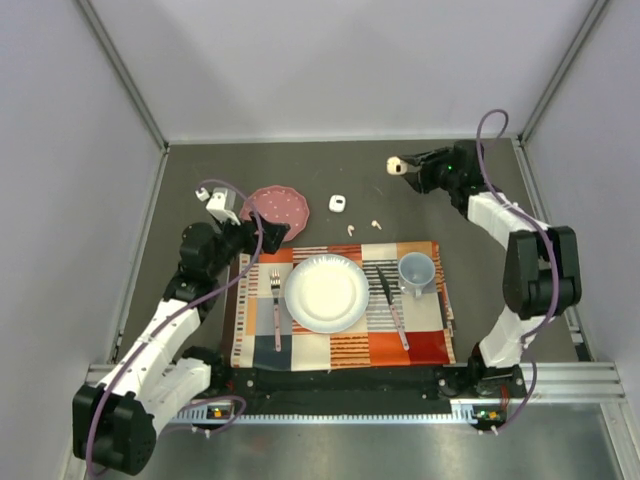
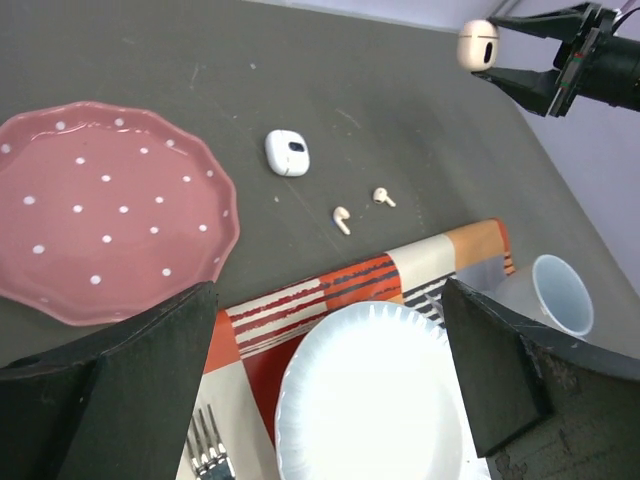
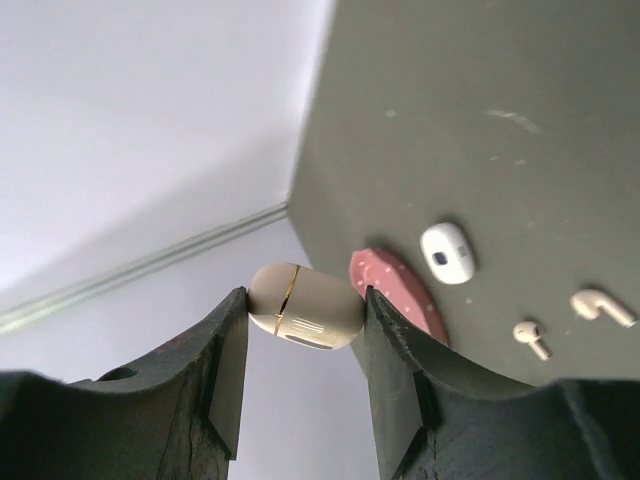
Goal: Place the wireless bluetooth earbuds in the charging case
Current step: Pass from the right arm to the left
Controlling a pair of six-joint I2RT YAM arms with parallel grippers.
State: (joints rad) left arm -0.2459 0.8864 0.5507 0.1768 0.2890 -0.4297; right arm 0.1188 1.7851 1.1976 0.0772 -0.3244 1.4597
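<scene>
My right gripper (image 1: 397, 165) is shut on a closed beige charging case (image 3: 305, 305) with a gold seam and holds it above the back of the table; the case also shows in the left wrist view (image 2: 477, 44). Two pale peach earbuds (image 1: 352, 229) (image 1: 375, 224) lie loose on the dark table just beyond the placemat, and both show in the left wrist view (image 2: 342, 219) (image 2: 384, 197). A small closed white case (image 1: 338, 204) lies behind them. My left gripper (image 1: 275, 232) is open and empty, over the placemat's far left corner.
A pink dotted plate (image 1: 278, 207) sits beside my left gripper. The striped placemat (image 1: 340, 345) carries a white paper plate (image 1: 326, 292), a fork (image 1: 276, 305), a knife (image 1: 390, 300) and a grey cup (image 1: 416, 270). Walls enclose the table.
</scene>
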